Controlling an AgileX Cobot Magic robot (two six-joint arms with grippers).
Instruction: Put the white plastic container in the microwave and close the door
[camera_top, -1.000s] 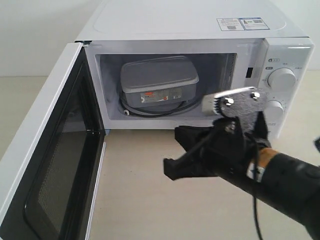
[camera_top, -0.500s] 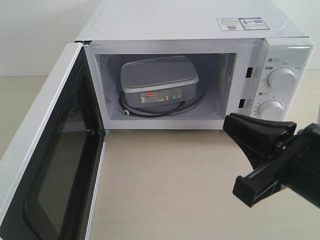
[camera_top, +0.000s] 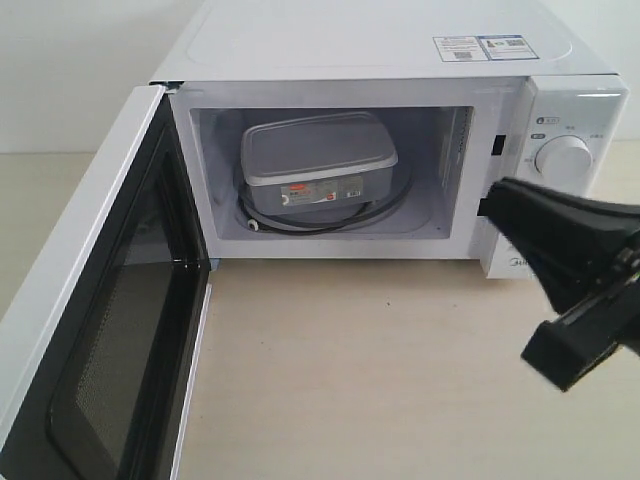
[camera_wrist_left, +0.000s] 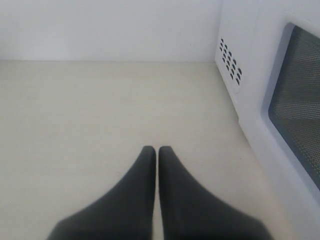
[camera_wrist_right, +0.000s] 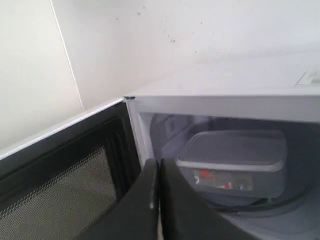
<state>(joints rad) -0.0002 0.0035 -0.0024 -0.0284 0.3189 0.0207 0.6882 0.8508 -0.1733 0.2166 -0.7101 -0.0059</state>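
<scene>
Container (camera_top: 318, 165) sits inside microwave (camera_top: 350, 40). Door (camera_top: 120, 330) wide open. Both pincers clenched, empty. Left gripper (camera_wrist_left: 156, 149) left of microwave, by door's outer face; right gripper (camera_wrist_right: 158, 162) before microwave's front. Push door shut with left, flat and steady; first take right out of door's swing.

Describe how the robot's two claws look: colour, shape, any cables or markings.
Both are matte black. The left claw has two smooth fingers, broad at the base and tapering to rounded tips; the right claw looks the same. No cables or markings show on them.
</scene>
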